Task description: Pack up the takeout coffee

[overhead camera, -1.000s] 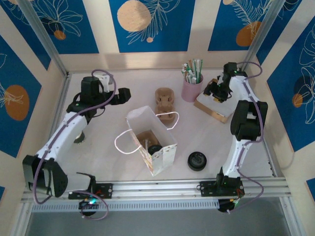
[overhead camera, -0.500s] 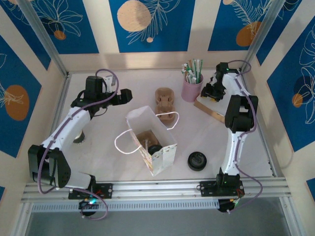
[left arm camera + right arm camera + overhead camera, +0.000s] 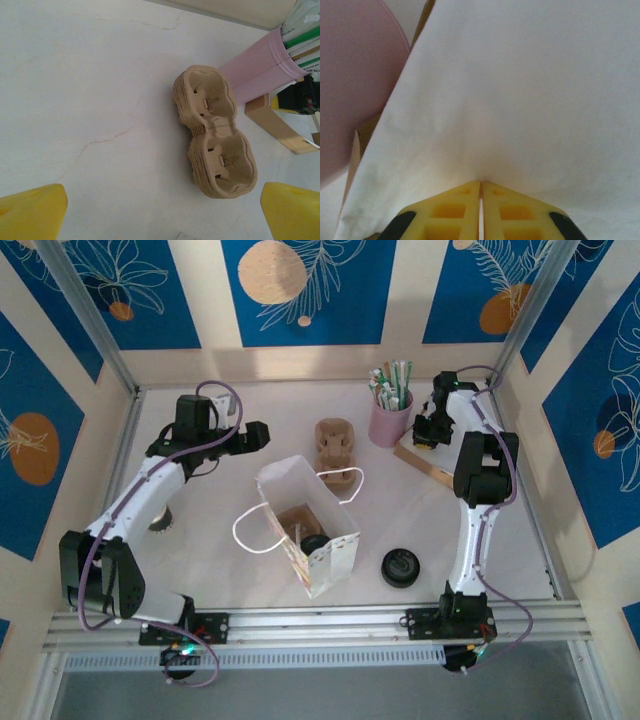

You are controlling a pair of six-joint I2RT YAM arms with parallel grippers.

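Yellow right fingers (image 3: 445,210) had just gone from partly open to fully closed. At the same time the right arm had come down lower in the back corner of the desk (image 3: 500,530), over the flat wooden tray (image 3: 428,465) beside the tall pink cup of straws (image 3: 390,418). In the right wrist view the two tips met with hardly a slit between them. A white paper sheet (image 3: 520,90) lay spread out beneath them, with soft folds in it, so they appeared to pinch this sheet, probably a napkin. In my judgement this meant that the coffee itself was already packed and an extra was being fetched. A round black lid (image 3: 315,543), which I took for the takeout coffee, sat low inside the open white paper bag with cord handles (image 3: 335,560) in the middle of the desk, on something brown. The body of the cup was hidden, so I could not be sure. Meanwhile the left fingers (image 3: 30,212) had stayed spread wide and held nothing. They hovered above the desk near the stack of brown moulded pulp cup carriers (image 3: 215,142), not touching it. A second black round thing (image 3: 400,567) lay on the desk just right of the bag.
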